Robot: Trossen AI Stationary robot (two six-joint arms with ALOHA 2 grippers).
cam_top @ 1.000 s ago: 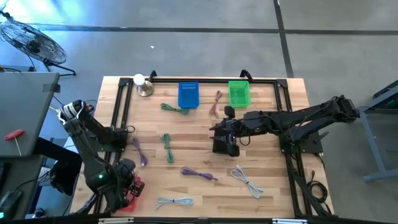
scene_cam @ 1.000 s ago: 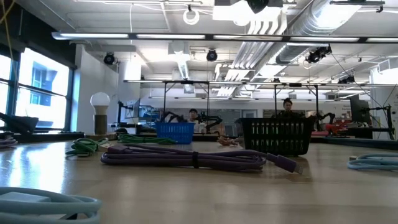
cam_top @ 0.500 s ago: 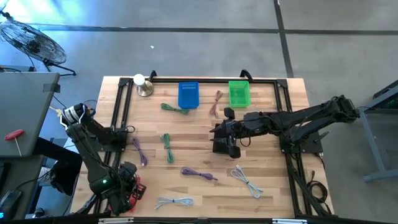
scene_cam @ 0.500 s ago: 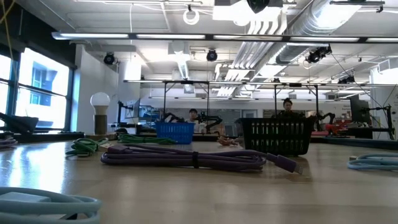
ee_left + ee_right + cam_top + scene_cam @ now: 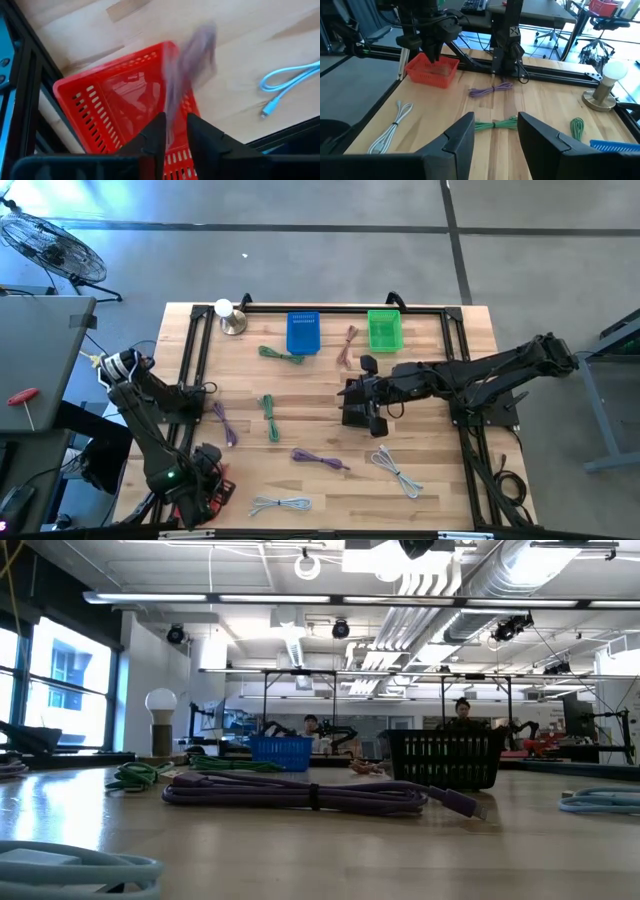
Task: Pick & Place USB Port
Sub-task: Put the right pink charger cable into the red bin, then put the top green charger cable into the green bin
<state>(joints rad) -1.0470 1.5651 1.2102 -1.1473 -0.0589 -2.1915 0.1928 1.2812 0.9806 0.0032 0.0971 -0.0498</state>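
The left gripper [image 5: 171, 131] is hanging over the red perforated plastic basket [image 5: 107, 107] at the table's near-left corner, jaws parted only narrowly. A blurred mauve bundled USB cable [image 5: 192, 60] is showing just past the fingertips above the basket, likely dropping in; whether the pads are touching it, cannot tell.

The right gripper [image 5: 492, 131] is hovering over mid-table with fingers spread and nothing between them, waiting.

More coiled cables are lying on the light wooden slatted tabletop [image 5: 330, 390]: a purple one [image 5: 320, 459], a white one [image 5: 397, 471], a pale grey one [image 5: 281, 504], green ones [image 5: 270, 417], another purple one [image 5: 224, 423].

Handling judgement: these cables are looking light, limp and floppy, loosely tied, so loose ends are going to dangle and swing. The sheath probably is a bit slick. Not fragile, though the plug ends are stiffer. Best hold is across the tied middle of the bundle, where the strands are bunched, pinching all loops together. Grabbing a single strand or a plug risks the coil unravelling.
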